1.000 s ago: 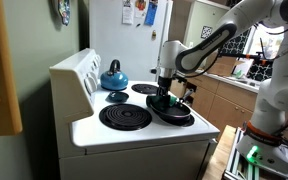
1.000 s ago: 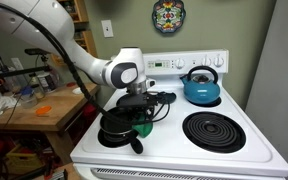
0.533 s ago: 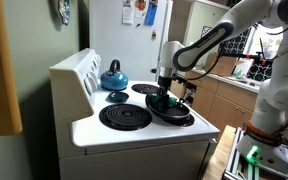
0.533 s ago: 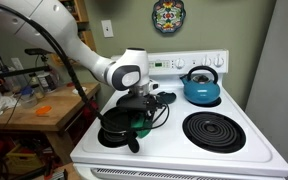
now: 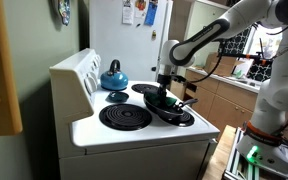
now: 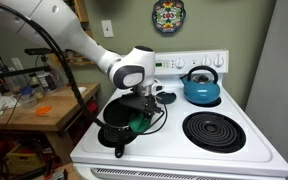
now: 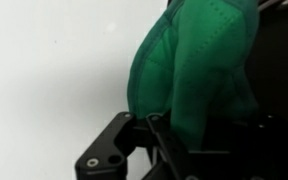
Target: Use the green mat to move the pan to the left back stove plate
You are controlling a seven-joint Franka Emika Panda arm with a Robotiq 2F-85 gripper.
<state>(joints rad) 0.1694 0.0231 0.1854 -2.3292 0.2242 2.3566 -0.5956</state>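
Observation:
A black pan sits on the front stove plate next to the wooden counter, and it also shows in an exterior view. Its handle points toward the stove's front edge. The green mat is folded over the pan's rim, seen in both exterior views. My gripper comes down from above and is shut on the mat at the rim. In the wrist view the green mat fills the middle, pinched by the black fingers, with the dark pan beside it.
A blue kettle stands on a back plate, also seen in an exterior view. The other front coil is bare. The back plate behind the pan is partly hidden by my arm. The control panel rises behind.
The gripper has turned slightly in place with the mat. The pan has turned, its handle swinging round toward the front edge.

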